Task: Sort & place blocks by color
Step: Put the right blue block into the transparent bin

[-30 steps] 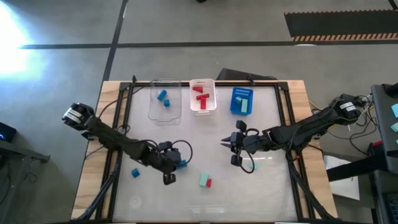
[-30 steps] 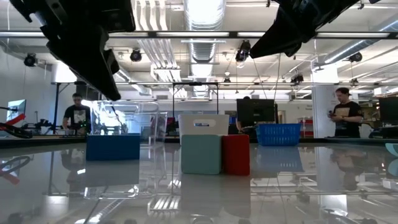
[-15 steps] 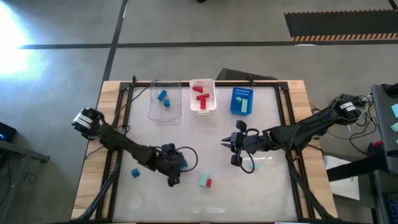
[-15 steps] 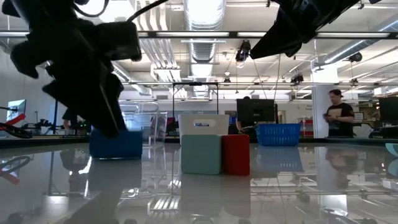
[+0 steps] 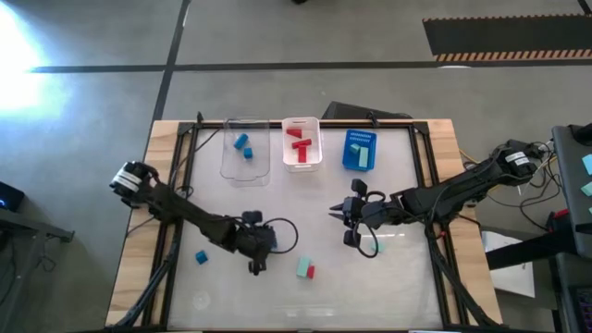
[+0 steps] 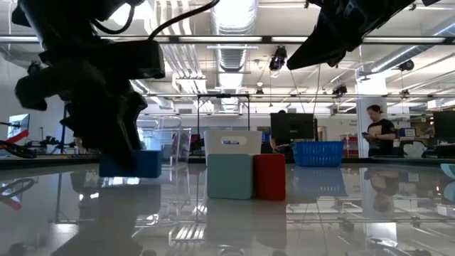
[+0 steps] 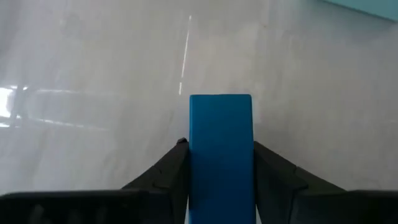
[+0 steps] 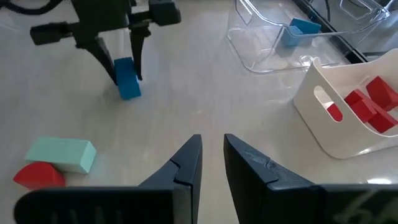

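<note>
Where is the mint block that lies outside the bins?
In the high view the mint block lies near the table's front centre, touching a red block, right of the left tool.

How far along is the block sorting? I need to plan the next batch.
Done: blue blocks in the clear bin, red ones in the white bin, mint in the blue bin. In hand: the left claw straddles a blue bar. Left: a blue cube, a mint block and a red block.

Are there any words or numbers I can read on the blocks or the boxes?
None: no words or numbers can be read.
The blue block in the left claw is plain.
The white bin and the clear bin show no print.
</note>
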